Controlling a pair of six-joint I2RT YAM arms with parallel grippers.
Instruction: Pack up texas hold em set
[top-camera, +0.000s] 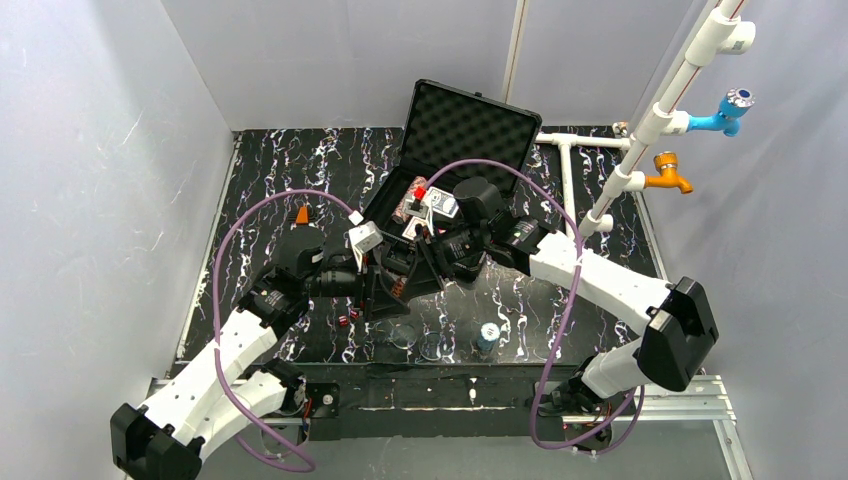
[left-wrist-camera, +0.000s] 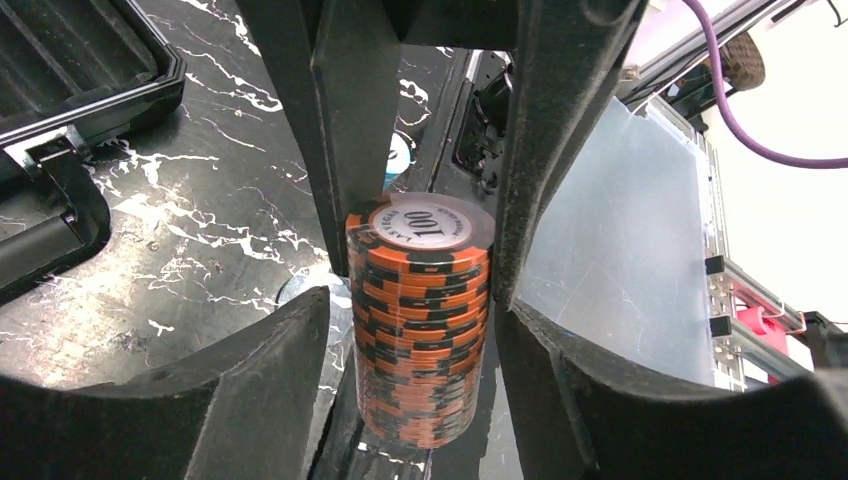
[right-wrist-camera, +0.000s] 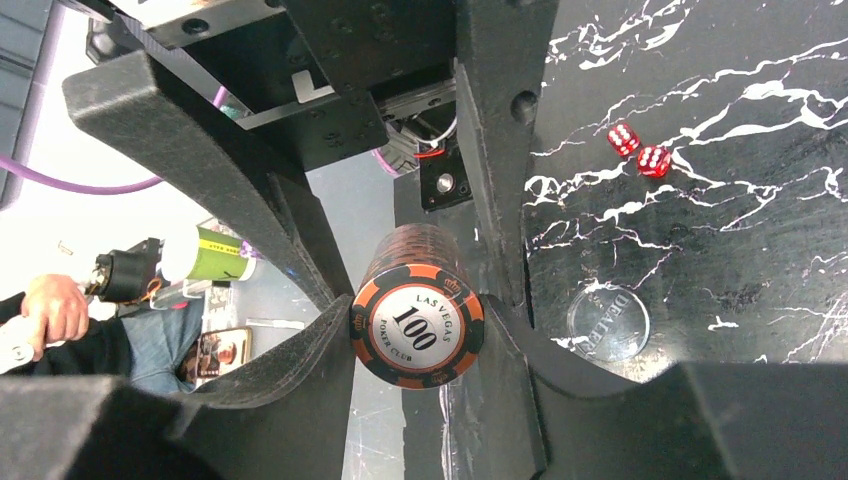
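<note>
Here, an orange-and-black chip stack (right-wrist-camera: 417, 335) is clamped by the right gripper (right-wrist-camera: 420, 300) just in front of the open black case (top-camera: 470, 125). It is flanked, not squeezed, by the left gripper (left-wrist-camera: 415, 300), its jaws slightly wider.

Off to my right there's a white pipe frame (top-camera: 660, 118) leaning up against the wall, with a blue tap (top-camera: 730, 106) near the top and an orange tap (top-camera: 668, 176) a bit lower on the same side. Its base pipes lie flat at the far right corner of the table (top-camera: 290, 160), which is black with white marble veins. Plain white walls (top-camera: 90, 180) on three sides, and a metal rail (top-camera: 690, 400) runs along the near edge. My right wrist cam also catches someone in jeans (right-wrist-camera: 160, 335) sitting off to the side, next to a green-labelled can (right-wrist-camera: 212, 256).
</note>
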